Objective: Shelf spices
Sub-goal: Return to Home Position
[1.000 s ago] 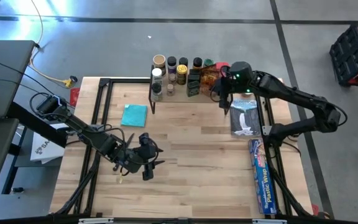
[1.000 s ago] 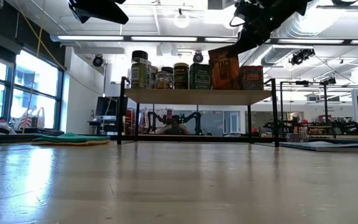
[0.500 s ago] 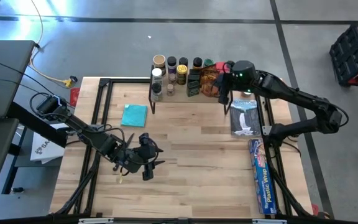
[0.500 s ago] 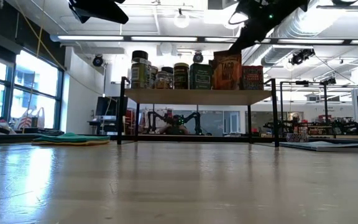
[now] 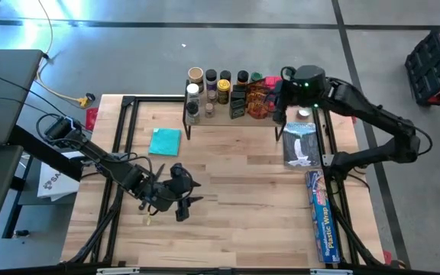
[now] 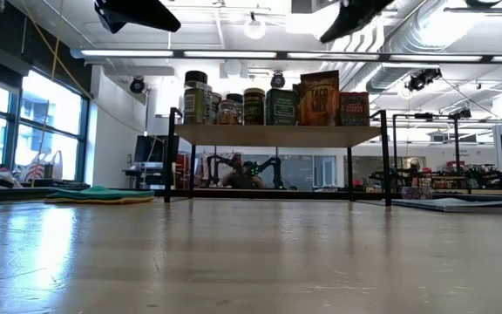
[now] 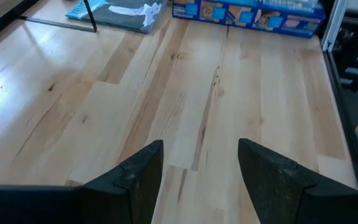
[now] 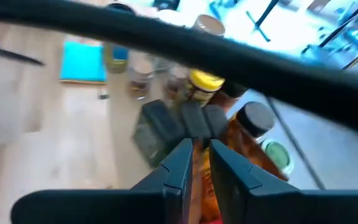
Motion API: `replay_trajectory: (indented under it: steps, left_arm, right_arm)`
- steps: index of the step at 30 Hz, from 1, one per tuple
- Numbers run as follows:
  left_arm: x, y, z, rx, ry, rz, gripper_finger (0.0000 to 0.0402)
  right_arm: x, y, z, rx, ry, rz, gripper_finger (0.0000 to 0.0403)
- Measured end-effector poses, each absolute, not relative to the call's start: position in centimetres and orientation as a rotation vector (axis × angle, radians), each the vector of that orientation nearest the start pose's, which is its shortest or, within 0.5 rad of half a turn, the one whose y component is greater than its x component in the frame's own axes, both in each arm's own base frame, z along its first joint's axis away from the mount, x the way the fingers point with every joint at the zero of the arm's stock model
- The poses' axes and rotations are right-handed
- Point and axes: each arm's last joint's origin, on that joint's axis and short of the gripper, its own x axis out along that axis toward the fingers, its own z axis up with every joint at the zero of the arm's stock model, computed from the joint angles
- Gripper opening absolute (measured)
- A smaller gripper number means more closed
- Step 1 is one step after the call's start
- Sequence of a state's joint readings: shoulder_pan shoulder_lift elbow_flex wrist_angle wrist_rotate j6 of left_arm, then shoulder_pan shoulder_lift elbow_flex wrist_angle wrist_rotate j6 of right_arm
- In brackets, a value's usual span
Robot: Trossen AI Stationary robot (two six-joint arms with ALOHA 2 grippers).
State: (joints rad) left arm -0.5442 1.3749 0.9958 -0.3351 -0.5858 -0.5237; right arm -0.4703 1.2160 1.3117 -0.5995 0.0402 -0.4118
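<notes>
The shelf (image 5: 228,121) stands at the table's far edge. Its wooden top (image 6: 277,133) carries the spices (image 5: 220,88): jars, dark tins and, at the right end, a red box and an orange packet (image 6: 319,98) standing upright. My right gripper (image 5: 281,95) hovers above that right end, clear of the packet (image 8: 229,152). Its fingers (image 8: 180,163) stand a narrow slit apart with nothing between them. My left gripper (image 5: 178,195) hangs open above the near left part of the table, and nothing lies between its fingers (image 7: 143,171).
A teal cloth (image 5: 165,141) lies in front of the shelf's left end. Right of the shelf lies a grey packet (image 5: 300,145), with a long blue plastic-wrap box (image 5: 321,221) along the right edge. Bare wood (image 5: 243,183) spreads between the arms.
My right gripper held the orange packet tilted at the shelf's right end. The packet now stands upright there, free of the fingers. The gripper has risen.
</notes>
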Motion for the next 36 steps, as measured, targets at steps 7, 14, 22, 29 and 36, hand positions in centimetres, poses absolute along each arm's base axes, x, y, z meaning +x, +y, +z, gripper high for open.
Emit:
replay_trajectory:
  steps: [7,14,22,29,36]
  left_arm:
    - [23.9,-12.4,29.7,-0.159,0.443,0.225,0.0202]
    - [19.1,-9.1,34.6,-0.168,0.289,0.249,0.0177]
    - [12.4,-4.3,37.4,-0.183,0.193,0.347,0.0141]
    - [9.0,-2.2,34.6,-0.241,0.16,0.374,0.0122]
    - [8.5,-1.6,28.7,-0.356,0.069,0.388,0.0106]
  right_arm:
    - [19.9,-6.9,41.5,-0.195,0.594,-0.229,0.0032]
    - [16.0,-1.7,41.0,-0.029,0.483,-0.059,0.0004]
    - [13.9,2.4,36.2,0.111,0.29,0.175,0.0001]
    - [12.3,3.7,32.1,0.156,0.187,0.247,0.0]
    - [10.6,3.7,30.9,0.175,0.122,0.221,0.0]
